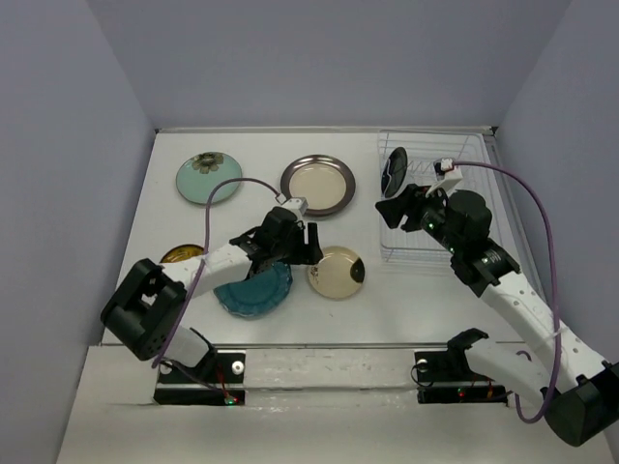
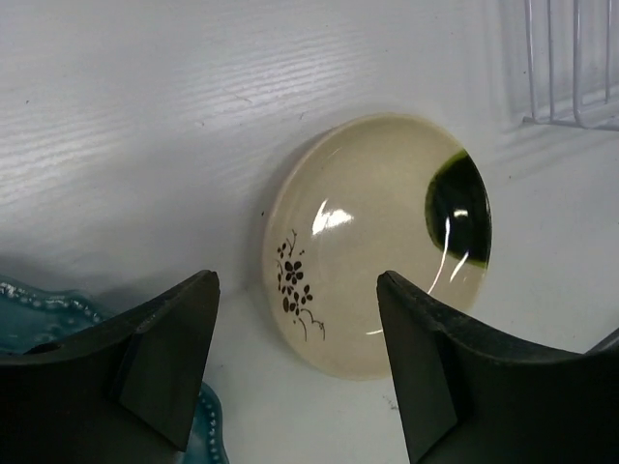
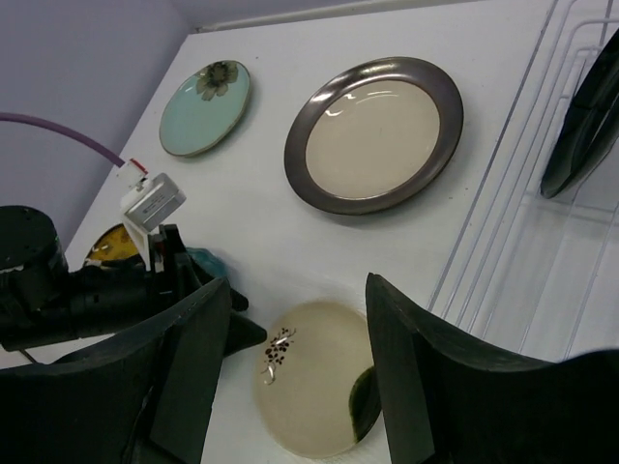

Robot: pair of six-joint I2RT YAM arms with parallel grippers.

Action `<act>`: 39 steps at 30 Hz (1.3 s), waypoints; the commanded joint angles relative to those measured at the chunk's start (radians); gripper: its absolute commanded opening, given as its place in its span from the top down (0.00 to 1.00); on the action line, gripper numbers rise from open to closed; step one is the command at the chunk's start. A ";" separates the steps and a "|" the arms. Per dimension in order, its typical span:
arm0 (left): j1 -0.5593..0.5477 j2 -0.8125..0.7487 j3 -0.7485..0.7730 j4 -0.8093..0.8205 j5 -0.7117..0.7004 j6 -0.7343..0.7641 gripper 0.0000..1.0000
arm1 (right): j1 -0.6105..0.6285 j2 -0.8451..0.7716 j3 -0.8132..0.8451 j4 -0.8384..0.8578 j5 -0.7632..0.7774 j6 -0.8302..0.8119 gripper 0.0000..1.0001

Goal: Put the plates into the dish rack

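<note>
A cream plate (image 1: 337, 272) with a dark patch and a small flower sprig lies flat on the table. My left gripper (image 1: 309, 246) hovers open just left of it, over the edge of a scalloped teal plate (image 1: 253, 288). In the left wrist view the cream plate (image 2: 377, 242) lies ahead of the open, empty gripper (image 2: 298, 290). A glossy black plate (image 1: 394, 172) stands on edge in the white wire dish rack (image 1: 455, 155). My right gripper (image 1: 395, 208) hangs open and empty at the rack's left side; the right wrist view shows the cream plate (image 3: 314, 387) beyond its fingers.
A mint plate with a dark flower (image 1: 208, 179) and a metallic-rimmed plate with a cream middle (image 1: 318, 185) lie at the back. A yellow-orange plate (image 1: 181, 254) shows partly under the left arm. Grey walls close in three sides.
</note>
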 commanded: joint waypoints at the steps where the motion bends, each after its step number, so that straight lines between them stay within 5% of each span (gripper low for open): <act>1: -0.014 0.092 0.091 0.020 0.006 0.069 0.24 | 0.002 -0.005 -0.005 0.032 -0.014 0.009 0.37; 11: -0.034 0.238 0.133 0.014 -0.007 0.097 0.41 | 0.002 0.029 0.009 0.032 -0.028 0.010 0.37; 16: -0.042 0.218 0.117 0.020 -0.039 0.103 0.91 | 0.002 0.036 0.003 0.029 -0.014 0.015 0.37; 17: -0.042 0.204 0.107 0.022 -0.047 0.102 0.94 | 0.002 0.036 0.004 0.024 0.000 0.010 0.37; 21: -0.042 0.105 0.065 0.020 -0.078 0.097 0.94 | 0.002 0.041 0.019 0.009 0.020 -0.011 0.31; 26: -0.042 -0.131 0.021 -0.029 -0.142 0.069 0.94 | 0.002 0.121 0.061 0.014 -0.168 -0.059 0.14; 39: -0.040 -0.534 0.002 -0.121 -0.199 0.037 0.94 | 0.013 0.317 0.033 0.190 -0.580 -0.071 0.04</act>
